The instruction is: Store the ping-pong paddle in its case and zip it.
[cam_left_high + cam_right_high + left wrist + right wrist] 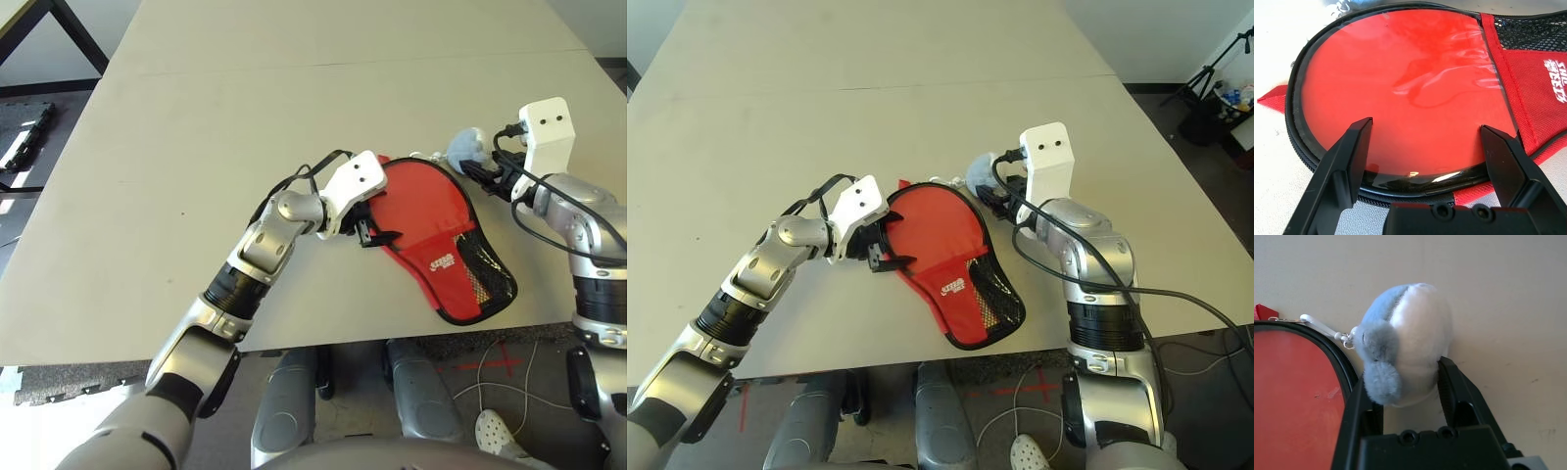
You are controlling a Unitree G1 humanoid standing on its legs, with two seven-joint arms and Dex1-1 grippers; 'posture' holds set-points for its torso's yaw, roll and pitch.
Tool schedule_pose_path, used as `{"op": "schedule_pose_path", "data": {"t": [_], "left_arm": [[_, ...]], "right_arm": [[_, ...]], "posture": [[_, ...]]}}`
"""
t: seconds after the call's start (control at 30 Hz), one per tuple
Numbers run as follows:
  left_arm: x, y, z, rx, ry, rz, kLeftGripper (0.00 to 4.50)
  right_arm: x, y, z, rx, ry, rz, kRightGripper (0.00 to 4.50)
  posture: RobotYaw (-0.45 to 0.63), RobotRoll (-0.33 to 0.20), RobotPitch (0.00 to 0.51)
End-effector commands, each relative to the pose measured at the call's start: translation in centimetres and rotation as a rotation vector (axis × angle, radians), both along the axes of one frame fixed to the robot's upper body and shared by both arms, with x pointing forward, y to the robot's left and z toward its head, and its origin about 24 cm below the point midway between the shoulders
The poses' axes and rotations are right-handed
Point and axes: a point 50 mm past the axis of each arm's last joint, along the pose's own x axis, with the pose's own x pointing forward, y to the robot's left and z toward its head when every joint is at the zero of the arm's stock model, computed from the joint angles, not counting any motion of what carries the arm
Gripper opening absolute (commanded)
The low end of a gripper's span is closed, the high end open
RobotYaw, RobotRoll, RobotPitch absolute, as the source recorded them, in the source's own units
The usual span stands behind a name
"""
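While our left gripper [1426, 124] hovers wide open and empty over the edge of the red case [446, 279], our right gripper [1409, 382] has its fingers partway apart, closing on the blue-and-white plush [1413, 342] just beside it. The paddle [1400, 93] lies inside the case, its red face under the clear window.

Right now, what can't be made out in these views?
- Left wrist view: the paddle's handle, hidden beneath the pouch front of the case.
- Right wrist view: most of the case, cut off by the picture's left edge.
- Right wrist view: the underside of the plush, turned away from the camera and partly behind the right gripper.
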Motion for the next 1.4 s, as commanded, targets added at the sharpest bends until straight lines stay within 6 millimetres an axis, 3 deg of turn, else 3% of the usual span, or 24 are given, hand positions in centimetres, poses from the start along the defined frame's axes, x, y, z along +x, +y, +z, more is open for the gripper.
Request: {"op": "schedule_pose_path", "data": {"t": [0.03,0.17,0.43,0.87,1.4], "left_arm": [[-0.6,-0.2,-2.9,0.091,0.099,0.014,4.5],[-0.6,-0.5,-2.8,0.088,0.097,0.005,4.5],[-0.7,-0.9,-2.9,0.087,0.098,-0.005,4.5],[-0.2,-1.4,-3.5,0.12,0.115,0.02,4.5],[-0.2,-1.7,-3.8,0.122,0.125,0.013,4.5]], "right_arm": [[-0.1,-0.8,-0.1,-0.012,-0.006,-0.025,1.14],[-0.2,-1.2,0.1,-0.026,-0.021,-0.025,0.16],[-1.2,-3.3,0.2,-0.085,-0.006,0.0,0.14],[-3.4,-7.2,1.6,-0.237,0.114,0.215,0.14],[-5.8,-9.8,1.3,-0.339,0.326,0.355,0.14]], "posture": [[-0.15,0.0,0.265],[-0.16,0.0,0.264],[-0.16,0.0,0.265],[-0.19,0.0,0.266],[-0.2,0.0,0.263]]}}
